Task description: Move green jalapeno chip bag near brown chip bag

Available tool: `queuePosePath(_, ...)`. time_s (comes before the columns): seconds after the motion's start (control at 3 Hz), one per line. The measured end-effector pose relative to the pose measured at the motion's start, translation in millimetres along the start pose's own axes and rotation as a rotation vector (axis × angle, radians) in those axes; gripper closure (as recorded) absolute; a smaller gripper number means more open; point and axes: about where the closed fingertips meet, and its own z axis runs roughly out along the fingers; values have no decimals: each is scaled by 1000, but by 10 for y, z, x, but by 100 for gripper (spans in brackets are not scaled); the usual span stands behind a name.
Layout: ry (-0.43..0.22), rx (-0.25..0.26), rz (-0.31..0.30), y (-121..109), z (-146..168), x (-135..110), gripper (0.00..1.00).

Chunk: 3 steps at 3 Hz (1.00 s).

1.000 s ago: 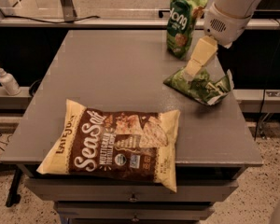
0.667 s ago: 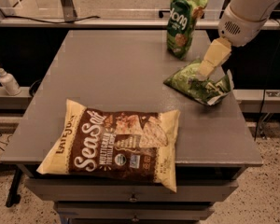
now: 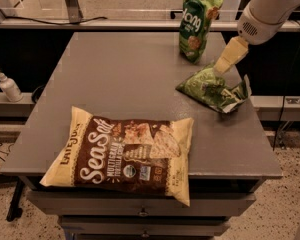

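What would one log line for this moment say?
green bag: back right | brown bag: front left | gripper: at green bag's far edge

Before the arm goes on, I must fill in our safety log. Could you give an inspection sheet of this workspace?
Surface: grey table, with drawers under the front edge.
Job's things: green jalapeno chip bag lies near the table's right edge in the view; brown chip bag lies flat at the front, its front corners over the edge; the two are apart.
Clutter: tall green pouch stands upright behind the jalapeno bag.
Hand: hand is at the top end of the jalapeno bag.
Cables: dark cable along the rail behind the table.
Surroundings: pump bottle on the ledge at left; speckled floor.
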Motion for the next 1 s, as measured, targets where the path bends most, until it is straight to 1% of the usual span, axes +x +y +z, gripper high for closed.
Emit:
queuePosePath(0.33,-44,50,1,-236,212,-163,0)
queuePosePath(0.67,-61,85,2,-426,353,-175,0)
queuePosePath(1.0,-63,105,-2,-562,398,-99,0)
